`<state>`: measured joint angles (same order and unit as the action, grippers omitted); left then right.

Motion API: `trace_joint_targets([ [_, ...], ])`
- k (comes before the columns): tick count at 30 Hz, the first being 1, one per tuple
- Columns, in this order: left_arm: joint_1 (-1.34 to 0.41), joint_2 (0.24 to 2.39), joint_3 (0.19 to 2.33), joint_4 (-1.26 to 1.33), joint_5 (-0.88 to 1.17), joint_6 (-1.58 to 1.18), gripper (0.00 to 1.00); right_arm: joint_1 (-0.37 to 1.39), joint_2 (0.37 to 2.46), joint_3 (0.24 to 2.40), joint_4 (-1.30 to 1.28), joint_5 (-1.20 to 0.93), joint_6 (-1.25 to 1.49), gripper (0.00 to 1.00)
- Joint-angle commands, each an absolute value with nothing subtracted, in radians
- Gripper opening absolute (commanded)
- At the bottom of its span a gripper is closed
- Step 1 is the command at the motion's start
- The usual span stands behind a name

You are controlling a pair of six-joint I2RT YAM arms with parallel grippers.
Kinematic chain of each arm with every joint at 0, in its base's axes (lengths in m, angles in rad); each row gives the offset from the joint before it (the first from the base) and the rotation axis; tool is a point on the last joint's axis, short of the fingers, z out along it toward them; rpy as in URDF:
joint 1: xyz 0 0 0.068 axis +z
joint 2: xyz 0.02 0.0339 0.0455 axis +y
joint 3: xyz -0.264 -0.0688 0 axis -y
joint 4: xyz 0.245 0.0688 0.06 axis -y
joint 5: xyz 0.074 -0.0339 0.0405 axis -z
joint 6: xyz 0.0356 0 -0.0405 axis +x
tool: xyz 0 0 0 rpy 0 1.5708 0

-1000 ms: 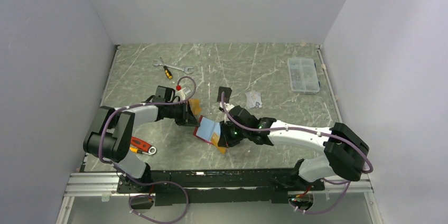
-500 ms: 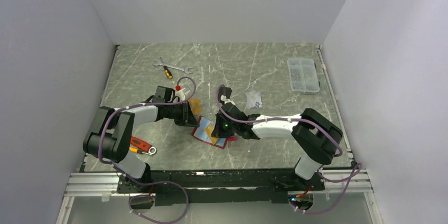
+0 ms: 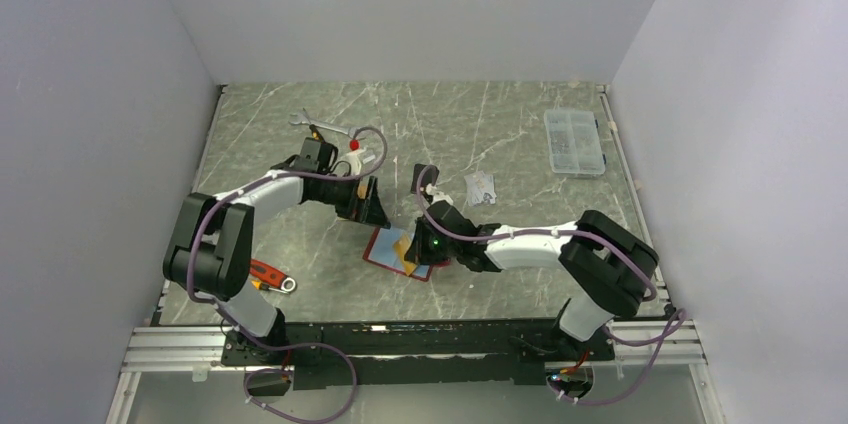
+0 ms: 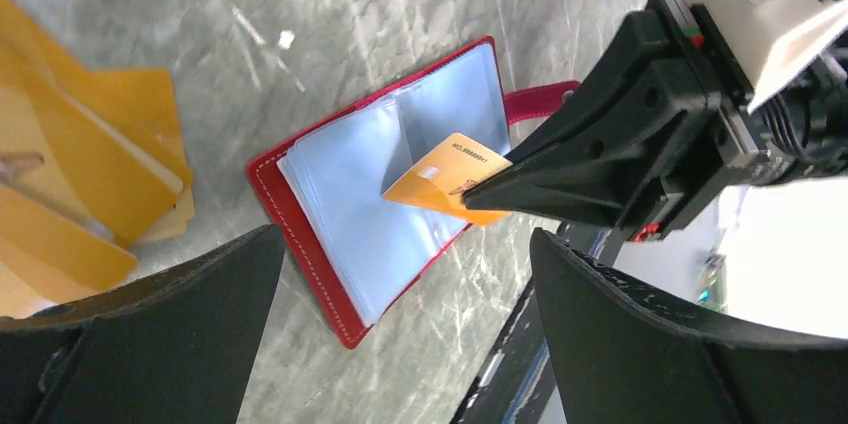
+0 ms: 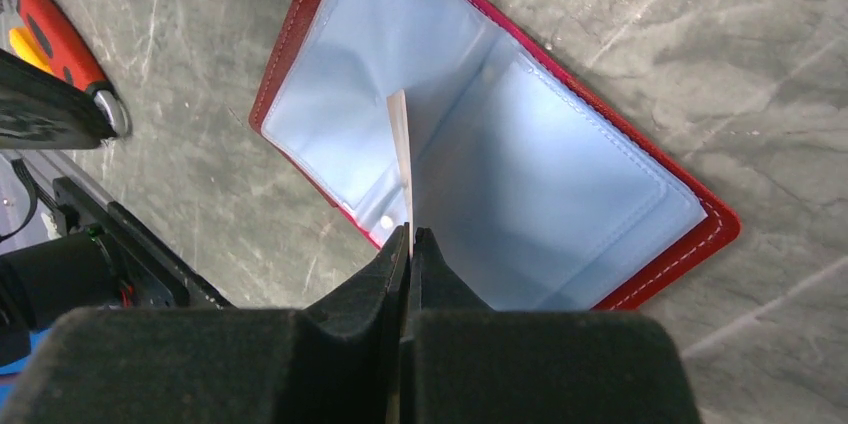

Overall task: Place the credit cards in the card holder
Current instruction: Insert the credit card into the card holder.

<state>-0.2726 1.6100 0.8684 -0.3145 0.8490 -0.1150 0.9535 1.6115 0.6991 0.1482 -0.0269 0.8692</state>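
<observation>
The card holder lies open on the table, dark red with clear sleeves facing up. My right gripper is shut on an orange credit card, held edge-down with its lower end at the fold of the sleeves. My left gripper hovers open just behind the holder, touching nothing. More orange credit cards lie in a loose pile beside it. A black card and silver-grey cards lie farther back.
A clear compartment box sits at the back right. A wrench and screwdriver lie at the back left. A red-handled tool lies near the left arm's base, also in the right wrist view.
My left gripper has opened wide and drawn back from the card holder. The right gripper has carried the orange card over the holder and down to the open sleeves.
</observation>
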Motion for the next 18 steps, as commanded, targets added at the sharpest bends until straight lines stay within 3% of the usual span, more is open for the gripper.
trace_joint_targets([
  [1, -0.307, 1.619, 0.975, -0.554, 0.927, 0.24, 0.99, 0.948, 1.575, 0.648, 0.028, 0.02, 0.801, 0.0],
  [8, -0.518, 1.388, 0.871, -0.532, 0.681, 0.743, 0.99, 0.931, 1.539, 0.657, 0.013, 0.006, 0.743, 0.0],
  [18, -0.577, 1.392, 0.787, -0.484, 0.451, 1.198, 0.99, 0.918, 1.518, 0.685, 0.005, -0.07, 0.686, 0.0],
])
